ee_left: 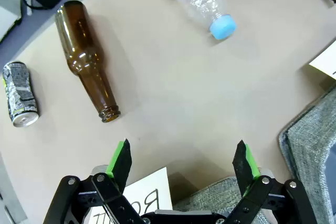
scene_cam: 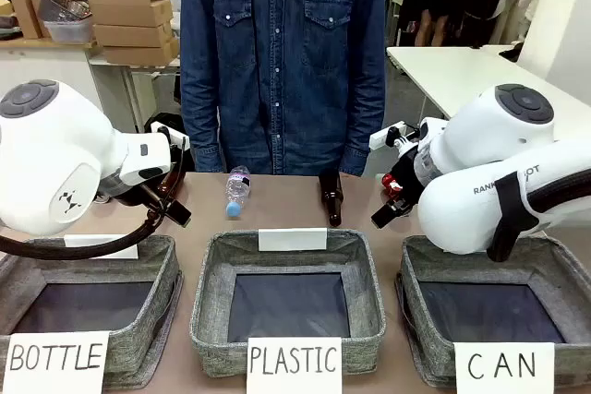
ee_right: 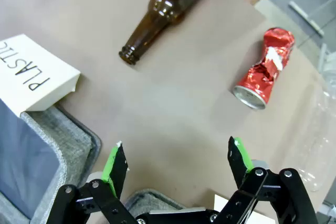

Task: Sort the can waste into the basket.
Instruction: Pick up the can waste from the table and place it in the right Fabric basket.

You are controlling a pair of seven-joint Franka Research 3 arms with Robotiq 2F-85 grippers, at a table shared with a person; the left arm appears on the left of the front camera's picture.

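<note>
The left claw (ee_left: 182, 149) is wide open. Its two green fingers stand far apart and hold nothing. They hang over the brown bench (ee_left: 173, 87) and touch nothing. Past them, far off to one side, lies the grey can (ee_left: 20, 94). It is on its side on the bench and looks a bit squashed. Next to it lies a brown glass bottle (ee_left: 86, 59), also on its side, and the two do not touch. Farther off lies a clear plastic bottle (ee_left: 199, 1) with a blue cap.

The right claw (ee_right: 176, 145) is wide open too. Nothing sits between its green fingers, and they touch nothing. Up ahead of it and a little to one side lies the red can (ee_right: 264, 69). It is crushed and rests on its side on the bench, with its silver end turned toward the claw. Another brown bottle (ee_right: 168, 6) lies near it, but apart from it.

Three grey baskets stand in a row at the near edge of the bench. The basket (scene_cam: 417, 269) with the "CAN" sign (scene_cam: 503, 366) is the one on the robot's right, under the right arm. Both cans lie on the bench, outside this basket. A person in a blue denim shirt (scene_cam: 282, 53) stands at the far side.
</note>
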